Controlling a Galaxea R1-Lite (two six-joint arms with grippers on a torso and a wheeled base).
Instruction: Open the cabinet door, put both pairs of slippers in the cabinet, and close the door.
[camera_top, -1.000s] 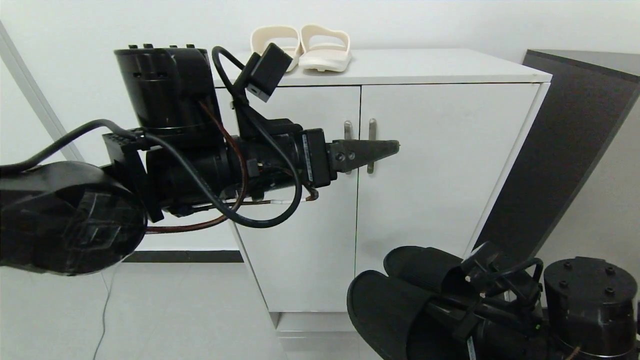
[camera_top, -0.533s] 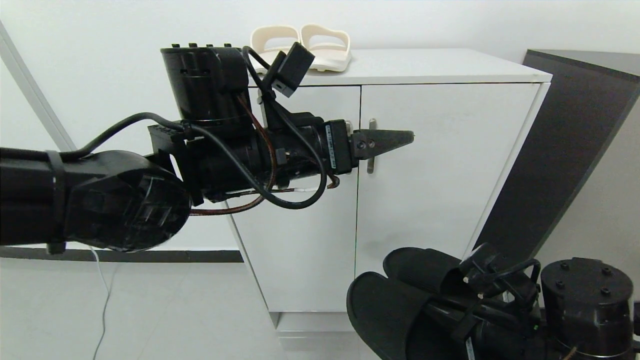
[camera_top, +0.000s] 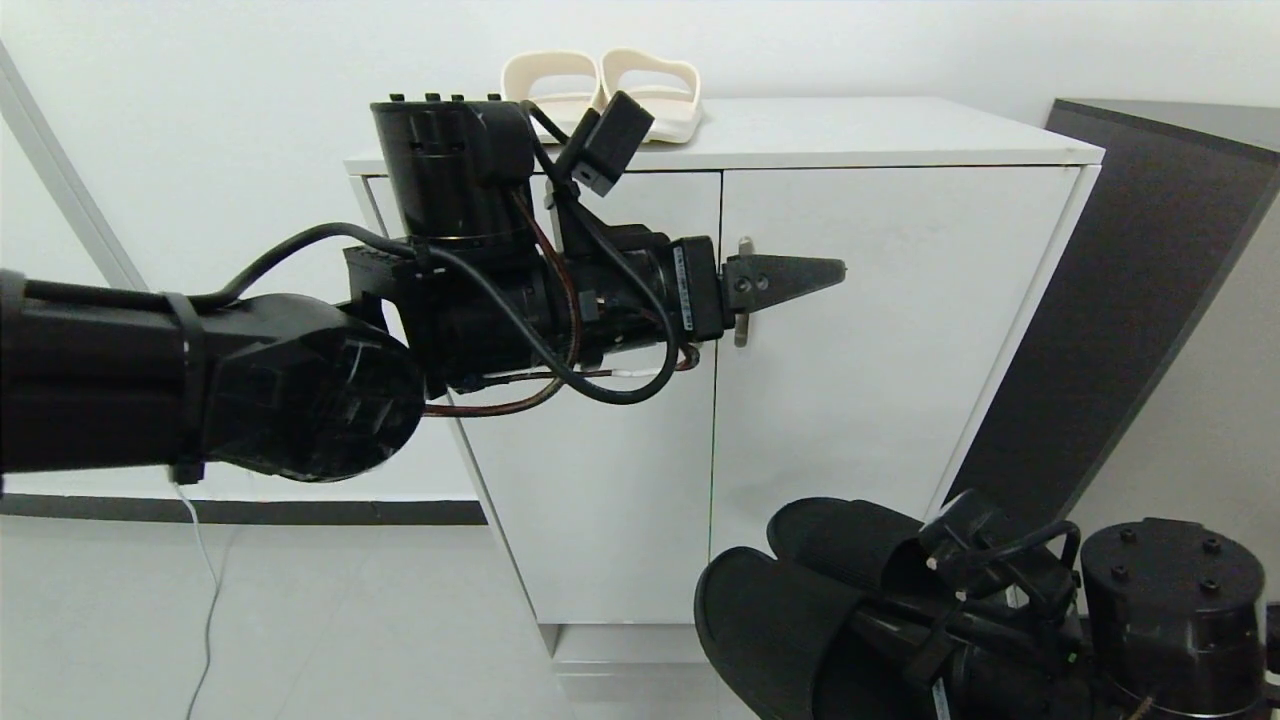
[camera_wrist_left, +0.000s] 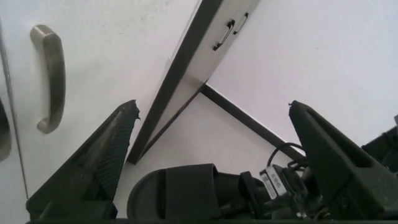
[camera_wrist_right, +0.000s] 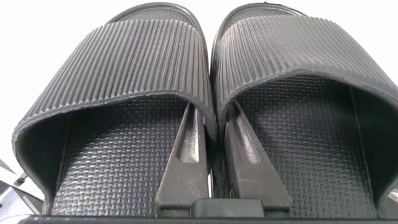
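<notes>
Left gripper (camera_wrist_left: 212, 104), spread wide beside the handle (camera_wrist_left: 50, 78) of the closed cabinet door (camera_top: 880, 330), should be centred around that bar before being closed, while the black slippers (camera_wrist_right: 143, 68) are held pinched in the right gripper (camera_wrist_right: 213, 109).

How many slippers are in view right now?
4. Two cream slippers sit side by side on top of the cabinet. Two black slippers are clamped together in the right gripper, low before it. The closed cabinet may hide more.
</notes>
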